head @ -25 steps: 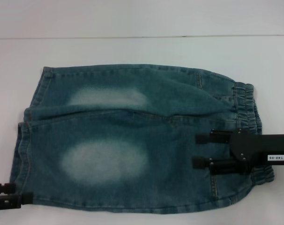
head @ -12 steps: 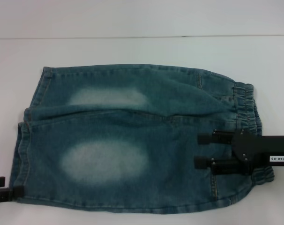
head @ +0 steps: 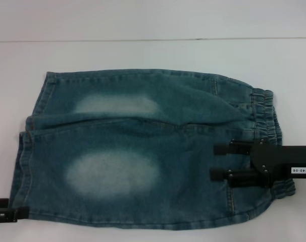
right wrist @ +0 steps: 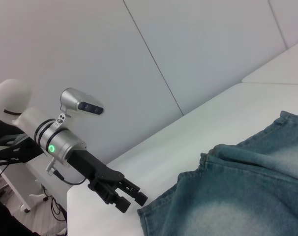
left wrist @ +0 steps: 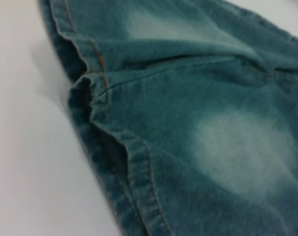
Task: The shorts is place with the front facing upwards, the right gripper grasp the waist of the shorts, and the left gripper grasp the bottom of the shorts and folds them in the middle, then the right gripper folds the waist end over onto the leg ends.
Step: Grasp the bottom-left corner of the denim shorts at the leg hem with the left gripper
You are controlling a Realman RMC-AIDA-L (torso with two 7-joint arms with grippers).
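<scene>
The blue-green denim shorts (head: pixel 143 151) lie flat on the white table, front up, with pale patches on both legs. The puckered waist (head: pixel 266 108) is on the right and the straight leg hems (head: pixel 24 161) are on the left. My right gripper (head: pixel 213 162) hovers over the near part of the waist end, open, fingers pointing toward the legs. At the near left corner of the shorts my left gripper (head: pixel 16 212) sits just off the hem, open and holding nothing. The right wrist view shows that left gripper (right wrist: pixel 134 201) beside the hem corner. The left wrist view shows the stitched hem (left wrist: pixel 139 167) up close.
The white table (head: pixel 143 50) stretches past the shorts on the far side and the left, ending at a pale wall (head: pixel 143 17). In the right wrist view, the table's edge (right wrist: pixel 90 196) drops off just behind the left gripper.
My left gripper has shifted only slightly at the near left edge of the head view. The right gripper and the shorts have hardly moved.
</scene>
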